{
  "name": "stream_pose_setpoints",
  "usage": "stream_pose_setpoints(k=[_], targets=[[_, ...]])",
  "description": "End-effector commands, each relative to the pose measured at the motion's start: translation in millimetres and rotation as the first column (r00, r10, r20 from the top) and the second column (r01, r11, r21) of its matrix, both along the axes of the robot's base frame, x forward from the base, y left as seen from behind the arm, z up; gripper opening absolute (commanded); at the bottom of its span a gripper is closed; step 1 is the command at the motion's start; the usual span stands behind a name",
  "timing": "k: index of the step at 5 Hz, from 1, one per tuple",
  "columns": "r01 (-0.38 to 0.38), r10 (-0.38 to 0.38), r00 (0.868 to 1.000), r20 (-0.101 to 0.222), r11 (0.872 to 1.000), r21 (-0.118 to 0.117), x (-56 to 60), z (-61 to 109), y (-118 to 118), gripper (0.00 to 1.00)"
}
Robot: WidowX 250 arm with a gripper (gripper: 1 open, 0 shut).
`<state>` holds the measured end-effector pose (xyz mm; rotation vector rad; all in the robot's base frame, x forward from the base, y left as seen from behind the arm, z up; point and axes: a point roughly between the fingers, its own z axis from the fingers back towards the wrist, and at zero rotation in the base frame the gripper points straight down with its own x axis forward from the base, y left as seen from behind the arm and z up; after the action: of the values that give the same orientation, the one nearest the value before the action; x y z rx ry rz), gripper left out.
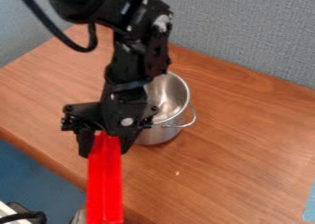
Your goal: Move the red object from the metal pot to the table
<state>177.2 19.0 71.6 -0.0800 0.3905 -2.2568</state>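
The red object [105, 182], a long bright red block, hangs steeply from my gripper [106, 139], which is shut on its upper end. Its lower end points toward the table's front edge, and I cannot tell whether it touches the wood. The block is outside the metal pot [170, 106], in front of it and to its left. The shiny pot stands upright on the brown wooden table [234, 154] with nothing showing inside it. My black arm reaches down over the pot's left rim and hides part of it.
A blue wall [246, 25] rises behind the table. The table's front edge [37, 152] runs diagonally at the lower left, with dark and white items [15, 213] on the floor beyond it. Bare wood lies to the right of the pot.
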Motion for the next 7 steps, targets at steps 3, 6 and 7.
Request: stream_pose_setpoints(k=[3, 6, 7], targets=[[0.112, -0.112, 0.993, 0.025, 0.994, -0.017, -6.9, 18.3, 16.0, 0.0], [-0.027, 0.027, 0.997, -0.078, 1.0, 0.003, 32.7, 65.3, -54.2, 0.0], [0.104, -0.098, 0.989, -0.114, 0.993, 0.049, 29.1, 44.3, -68.6, 0.0]])
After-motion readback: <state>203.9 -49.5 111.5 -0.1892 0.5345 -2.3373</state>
